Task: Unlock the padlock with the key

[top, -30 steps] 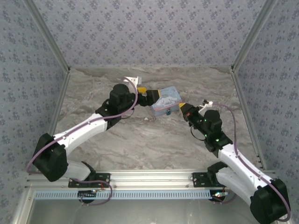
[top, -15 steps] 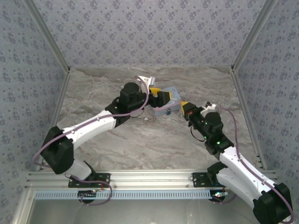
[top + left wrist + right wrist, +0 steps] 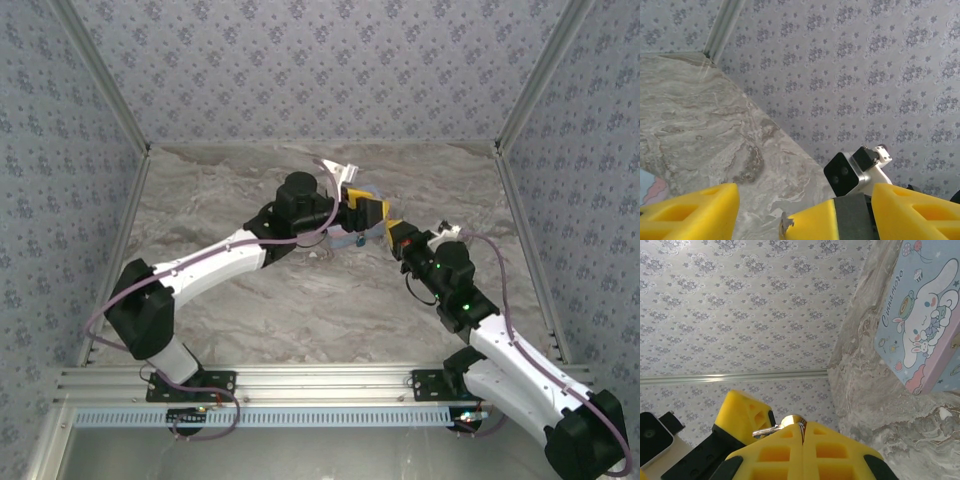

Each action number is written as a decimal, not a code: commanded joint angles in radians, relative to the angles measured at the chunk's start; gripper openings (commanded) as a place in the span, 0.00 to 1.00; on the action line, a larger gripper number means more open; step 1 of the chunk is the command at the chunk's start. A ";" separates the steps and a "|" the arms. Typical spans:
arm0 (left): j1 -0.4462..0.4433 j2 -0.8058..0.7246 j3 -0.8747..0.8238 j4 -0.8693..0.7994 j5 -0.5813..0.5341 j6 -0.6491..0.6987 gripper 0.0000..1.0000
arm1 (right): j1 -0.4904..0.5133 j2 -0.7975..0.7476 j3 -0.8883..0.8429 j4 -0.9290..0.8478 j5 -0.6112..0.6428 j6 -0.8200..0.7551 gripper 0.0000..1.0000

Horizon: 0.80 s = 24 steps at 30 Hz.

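While the right gripper (image 3: 802, 429) pinches the key (image 3: 775, 428) between closed fingers, the left gripper (image 3: 805, 197) stands open, straddling those fingertips.

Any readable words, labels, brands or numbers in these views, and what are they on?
"Cinnamoro": printed in a curve on the tin lid, beside the cartoon figure; any letters after that cannot be made out.
No other text, number or sign can be read.

White links and chunky black joints on the left arm (image 3: 215, 262) and right arm (image 3: 520, 355), purple cables (image 3: 502, 275) trailing, green lights (image 3: 462, 299) glowing, yellow hollow-celled fingers (image 3: 790, 455).
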 commanded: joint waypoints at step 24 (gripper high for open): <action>-0.024 0.097 0.049 0.047 0.083 -0.028 0.32 | 0.032 -0.007 0.052 -0.035 0.062 0.009 0.00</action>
